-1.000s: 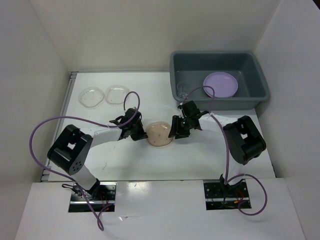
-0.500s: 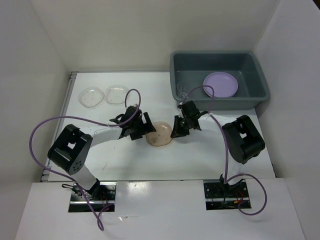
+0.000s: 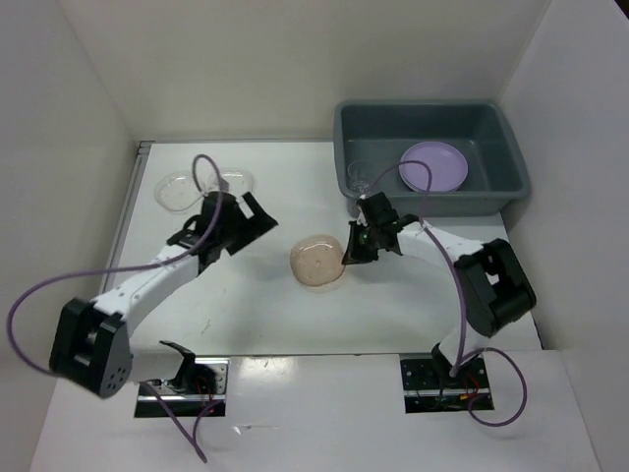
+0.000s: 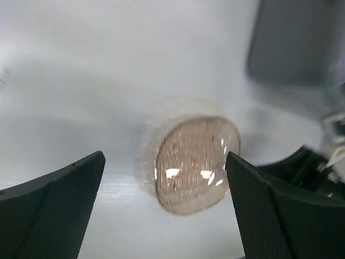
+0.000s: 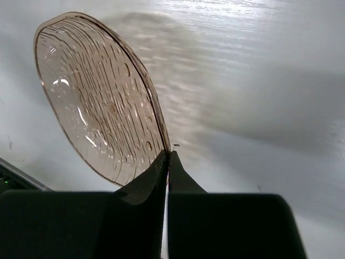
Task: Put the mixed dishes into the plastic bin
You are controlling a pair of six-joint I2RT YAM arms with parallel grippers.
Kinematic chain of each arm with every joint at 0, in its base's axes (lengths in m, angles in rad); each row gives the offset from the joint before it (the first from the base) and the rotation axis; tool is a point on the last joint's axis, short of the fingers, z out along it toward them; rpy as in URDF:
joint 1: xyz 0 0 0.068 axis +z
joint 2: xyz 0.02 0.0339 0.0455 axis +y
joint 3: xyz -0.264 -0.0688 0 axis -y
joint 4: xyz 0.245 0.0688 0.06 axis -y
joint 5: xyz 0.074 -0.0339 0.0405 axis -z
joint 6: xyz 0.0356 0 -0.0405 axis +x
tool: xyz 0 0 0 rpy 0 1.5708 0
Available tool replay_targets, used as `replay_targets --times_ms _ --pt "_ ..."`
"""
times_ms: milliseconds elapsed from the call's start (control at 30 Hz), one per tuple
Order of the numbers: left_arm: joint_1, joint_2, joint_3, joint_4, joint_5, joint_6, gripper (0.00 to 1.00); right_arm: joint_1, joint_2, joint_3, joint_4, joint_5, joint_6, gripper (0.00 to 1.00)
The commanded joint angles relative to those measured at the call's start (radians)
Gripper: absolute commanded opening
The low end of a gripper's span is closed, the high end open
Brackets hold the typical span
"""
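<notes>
Your right jaws are clenched on the rim of the tan speckled round plate [image 5: 102, 97]. It seems tipped up off the white counter [image 3: 295, 324], though the blur leaves that unsure. Your left jaws stand wide apart, grasping nothing, well left of that plate. Beyond them lie two clear plastic plates [image 3: 180, 190]. The lavender plate [image 3: 432, 164] sits inside the grey plastic bin [image 3: 511, 147].

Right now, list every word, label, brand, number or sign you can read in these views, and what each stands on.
None: no readable text in any view.
The plastic bin, the tan speckled plate, the lavender plate and the clear plates show no print.
On the arm bases, any marking is too small to read.
</notes>
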Motion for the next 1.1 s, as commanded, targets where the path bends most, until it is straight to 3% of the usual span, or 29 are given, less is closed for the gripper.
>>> replay_targets --times_ms 0,33,133,233,367,600,833,1067 --pt "0.063 -0.163 0.003 -0.05 -0.055 0.005 1.0 0.022 -0.175 0.099 -0.102 0.097 0.016 0.0" --pt "0.086 -0.207 0.003 -0.074 -0.067 0.018 1.0 0.034 -0.253 0.139 -0.165 0.201 0.016 0.0" --pt "0.096 -0.247 0.003 -0.129 -0.11 0.028 1.0 0.034 -0.353 0.25 -0.26 0.318 0.004 0.0" --pt "0.096 -0.247 -0.006 -0.139 -0.097 0.028 1.0 -0.048 -0.357 0.429 -0.317 0.318 -0.065 0.0" --pt "0.096 -0.259 -0.006 -0.148 0.0 0.028 1.0 -0.142 -0.188 0.686 -0.427 0.456 -0.16 0.0" --pt "0.096 -0.316 -0.016 -0.177 -0.012 0.038 1.0 -0.371 0.094 0.961 -0.395 0.484 -0.195 0.0" --pt "0.096 -0.305 -0.039 -0.246 -0.003 0.049 1.0 -0.53 0.254 1.006 -0.343 0.571 -0.151 0.0" --pt "0.117 -0.296 -0.039 -0.257 -0.003 0.081 1.0 -0.566 0.42 1.079 -0.361 0.66 -0.151 0.03"
